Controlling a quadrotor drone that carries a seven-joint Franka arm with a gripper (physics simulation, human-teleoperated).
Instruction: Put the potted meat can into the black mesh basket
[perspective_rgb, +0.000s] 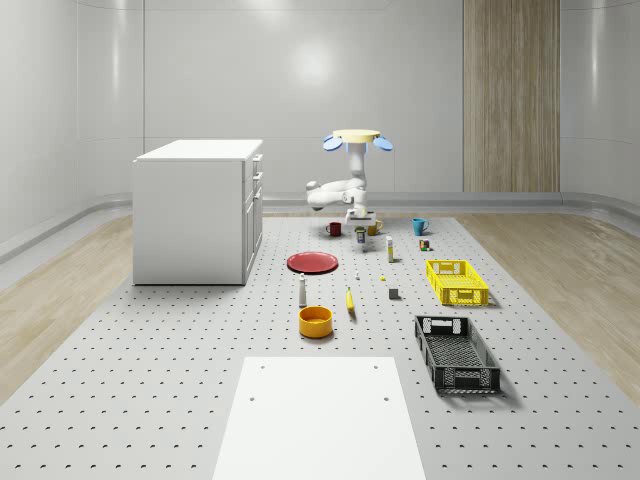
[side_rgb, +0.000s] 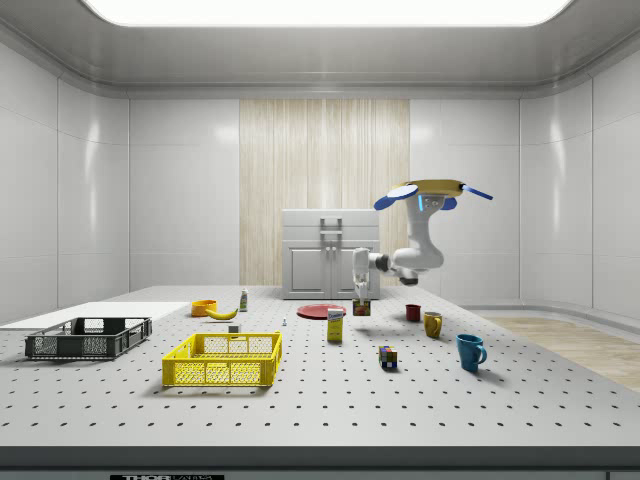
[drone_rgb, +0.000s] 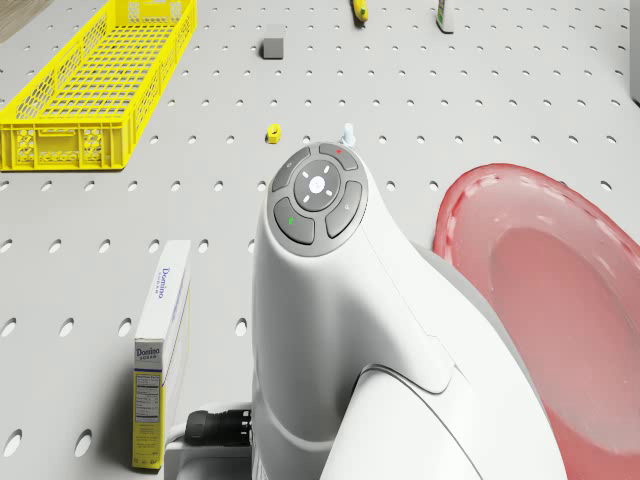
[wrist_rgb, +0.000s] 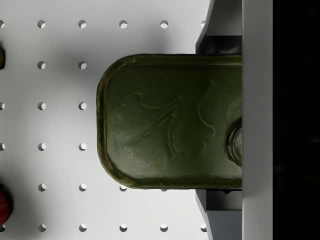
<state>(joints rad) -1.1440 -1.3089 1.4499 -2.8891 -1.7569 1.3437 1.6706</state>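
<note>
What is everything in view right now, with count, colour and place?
Black mesh basket: 1, black, whole-scene view's right front.
Yellow mesh crate: 1, yellow, behind the basket.
Dark green potted meat can: 1, between the fingers.
Red plate: 1, red, beside the cabinet.
Orange bowl: 1, in front of the plate.
Banana: 1, yellow, beside the bowl.
White bottle: 1, behind the bowl.
Mugs: 3, red, yellow, teal, far row.
Sugar box: 1, white and yellow, upright.
Coloured cube: 1, near the teal mug.
White cabinet: 1, whole-scene view's left.
Drone: hovers over the mugs.
Gripper: shut on the can.
</note>
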